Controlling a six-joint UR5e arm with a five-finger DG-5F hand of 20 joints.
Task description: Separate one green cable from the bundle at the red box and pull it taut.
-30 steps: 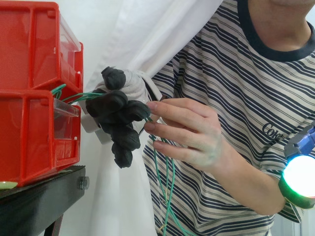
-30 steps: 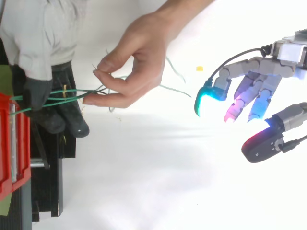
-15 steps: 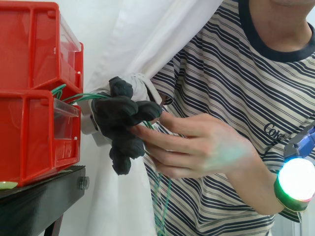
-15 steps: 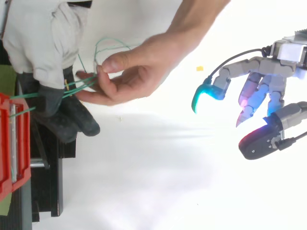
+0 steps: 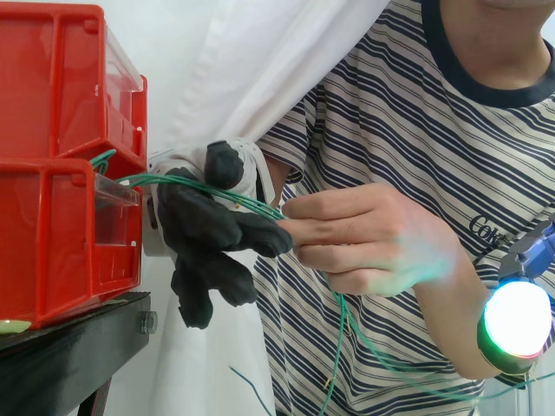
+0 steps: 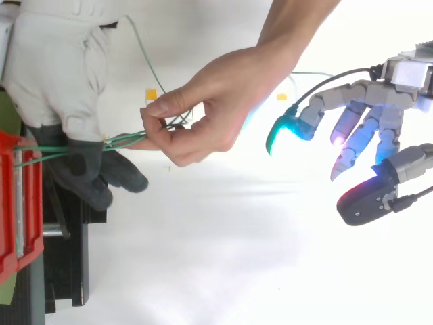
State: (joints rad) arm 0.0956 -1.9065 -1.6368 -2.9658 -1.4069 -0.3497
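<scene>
Green cables [image 6: 120,141] at the red box [image 5: 61,234] sit pinched in a person's bare hand [image 6: 216,112]. The robot's hand [image 6: 371,115] hangs well apart, spread and empty. Next, I'd say: reach in, single one out.

My robot hand [image 6: 369,122] has grey segmented fingers, pads [image 6: 279,130] glowing teal, magenta and blue, and a dark thumb lit red. Nearer the red box [image 5: 61,165] I see a person's grey-white glove [image 6: 57,88] with black fingers, and a navy-striped, dark-collared shirt [image 5: 416,130].
</scene>
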